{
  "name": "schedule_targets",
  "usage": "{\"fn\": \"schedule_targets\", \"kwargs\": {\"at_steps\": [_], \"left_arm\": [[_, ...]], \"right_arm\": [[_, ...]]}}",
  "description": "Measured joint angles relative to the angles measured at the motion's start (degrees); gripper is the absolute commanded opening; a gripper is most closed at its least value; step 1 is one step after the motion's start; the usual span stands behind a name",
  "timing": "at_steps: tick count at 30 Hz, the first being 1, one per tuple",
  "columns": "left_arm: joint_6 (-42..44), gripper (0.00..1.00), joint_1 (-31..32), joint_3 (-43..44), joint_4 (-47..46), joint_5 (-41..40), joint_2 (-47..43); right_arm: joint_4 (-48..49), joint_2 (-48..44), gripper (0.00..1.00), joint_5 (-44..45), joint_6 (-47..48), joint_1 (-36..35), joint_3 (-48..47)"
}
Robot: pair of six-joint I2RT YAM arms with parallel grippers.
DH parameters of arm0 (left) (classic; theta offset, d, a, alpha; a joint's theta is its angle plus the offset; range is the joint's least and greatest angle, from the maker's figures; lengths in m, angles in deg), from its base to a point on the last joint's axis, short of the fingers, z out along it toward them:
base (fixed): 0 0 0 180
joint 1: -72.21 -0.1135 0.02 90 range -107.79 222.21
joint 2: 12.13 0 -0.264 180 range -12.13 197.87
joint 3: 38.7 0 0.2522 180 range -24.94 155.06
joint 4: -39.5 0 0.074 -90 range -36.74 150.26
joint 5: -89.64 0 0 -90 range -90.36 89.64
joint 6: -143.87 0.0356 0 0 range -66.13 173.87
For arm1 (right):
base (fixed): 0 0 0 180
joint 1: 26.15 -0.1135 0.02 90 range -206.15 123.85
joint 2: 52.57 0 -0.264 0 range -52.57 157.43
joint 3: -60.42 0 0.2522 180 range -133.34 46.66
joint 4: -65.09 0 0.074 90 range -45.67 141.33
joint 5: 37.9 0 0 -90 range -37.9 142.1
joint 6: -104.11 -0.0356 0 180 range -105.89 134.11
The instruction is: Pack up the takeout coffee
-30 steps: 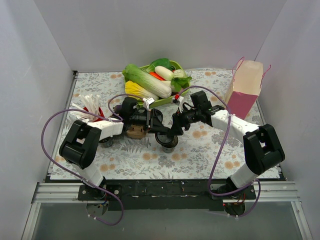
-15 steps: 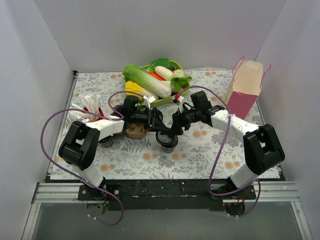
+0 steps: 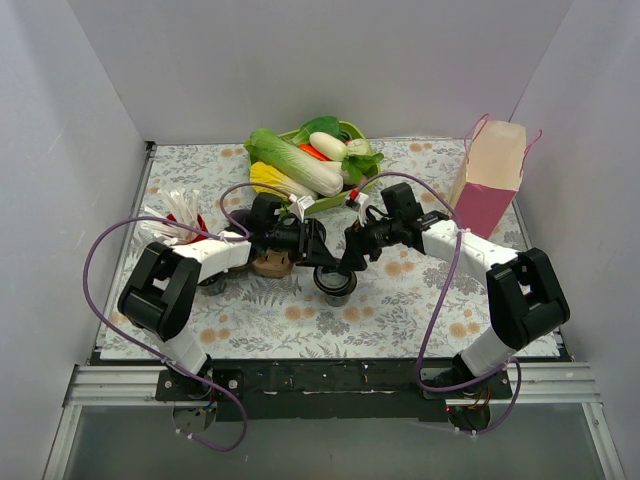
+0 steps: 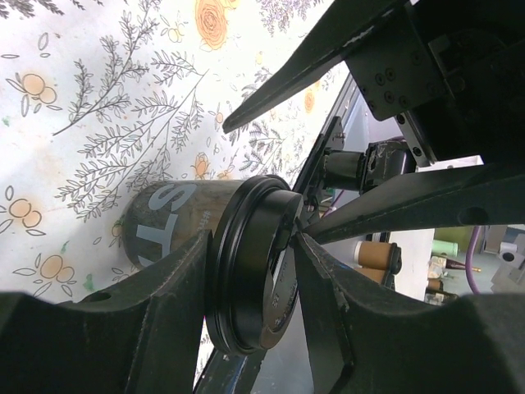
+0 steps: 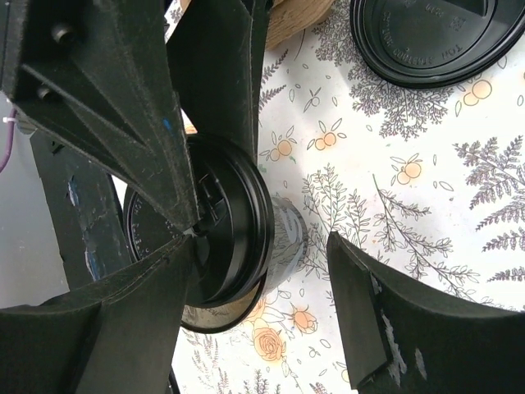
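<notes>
On floral cloth (image 3: 300,322), round black-lidded cup (image 4: 168,220)

Three plain pale walls box in the scene: a back wall (image 3: 320,60) across the top of the frame, a left wall (image 3: 60,150) and a right wall (image 3: 590,120). The table is covered by a white cloth (image 3: 400,315) printed with orange blossoms and grey ferns. A black bar (image 3: 330,380) on an aluminium rail (image 3: 100,385) edges the bottom. The light is soft and even.
</notes>
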Motion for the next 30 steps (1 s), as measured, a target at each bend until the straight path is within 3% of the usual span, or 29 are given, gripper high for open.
{"fn": "schedule_targets", "kwargs": {"at_steps": [30], "left_arm": [[0.33, 0.48, 3.17, -0.02, -0.5, -1.11, 0.0]], "right_arm": [[-2.29, -3.91, 0.79, 0.37, 2.97, 0.0, 2.4]]}}
